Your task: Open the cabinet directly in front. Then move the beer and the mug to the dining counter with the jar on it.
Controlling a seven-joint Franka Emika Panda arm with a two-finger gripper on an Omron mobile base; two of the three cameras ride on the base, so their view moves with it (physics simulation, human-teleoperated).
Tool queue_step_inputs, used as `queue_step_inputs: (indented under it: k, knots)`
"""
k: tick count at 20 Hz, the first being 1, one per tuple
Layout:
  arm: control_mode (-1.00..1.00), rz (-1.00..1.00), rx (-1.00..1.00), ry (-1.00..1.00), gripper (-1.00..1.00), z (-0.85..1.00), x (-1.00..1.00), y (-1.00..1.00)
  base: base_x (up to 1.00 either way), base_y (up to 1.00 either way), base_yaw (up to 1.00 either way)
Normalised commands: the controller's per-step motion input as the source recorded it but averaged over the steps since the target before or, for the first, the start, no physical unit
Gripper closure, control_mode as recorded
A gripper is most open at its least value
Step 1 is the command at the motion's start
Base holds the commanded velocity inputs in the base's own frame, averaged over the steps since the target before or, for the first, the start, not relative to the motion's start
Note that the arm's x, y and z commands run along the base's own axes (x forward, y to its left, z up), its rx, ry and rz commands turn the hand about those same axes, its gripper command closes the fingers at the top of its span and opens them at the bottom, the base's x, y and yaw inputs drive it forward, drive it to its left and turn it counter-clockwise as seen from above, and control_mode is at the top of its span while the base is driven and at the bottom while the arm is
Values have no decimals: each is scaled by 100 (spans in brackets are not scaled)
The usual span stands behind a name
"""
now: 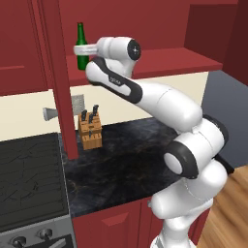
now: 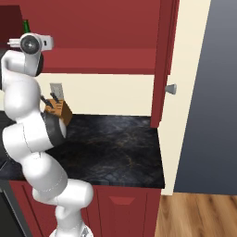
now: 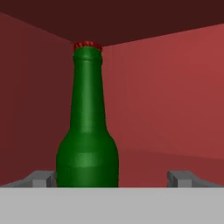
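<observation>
2 fingertips (image 3: pixel 41 178) stand spread wide as the gripper (image 3: pixel 113 179) reaches into the open cabinet (image 1: pixel 160 63), gripping nothing. Beer (image 3: pixel 87 131) stands upright on the red shelf, close against the left fingertip, well clear of the right one.

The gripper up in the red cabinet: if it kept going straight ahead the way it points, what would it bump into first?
Most likely the green beer bottle. The open gripper points at it, with the bottle nearer one finger than the other; behind it is the cabinet's red back wall.
</observation>
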Motion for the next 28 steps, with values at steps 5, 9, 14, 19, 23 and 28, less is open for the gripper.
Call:
queue_step_inputs:
  k: [5,9,14,19,23,28]
  knots:
    - [-100,-3,0,0,-100,0,15,15,0,0,0]
    - [-100,-2,-2,1,100,-1,5,27,0,0,0]
    - [-100,-1,0,0,100,0,0,2,0,0,0]
    - [-100,0,1,-1,100,0,-24,-5,0,0,0]
    - [-100,0,5,-6,100,0,-93,-42,0,0,0]
    - [-100,0,11,-11,100,5,-100,-89,0,0,0]
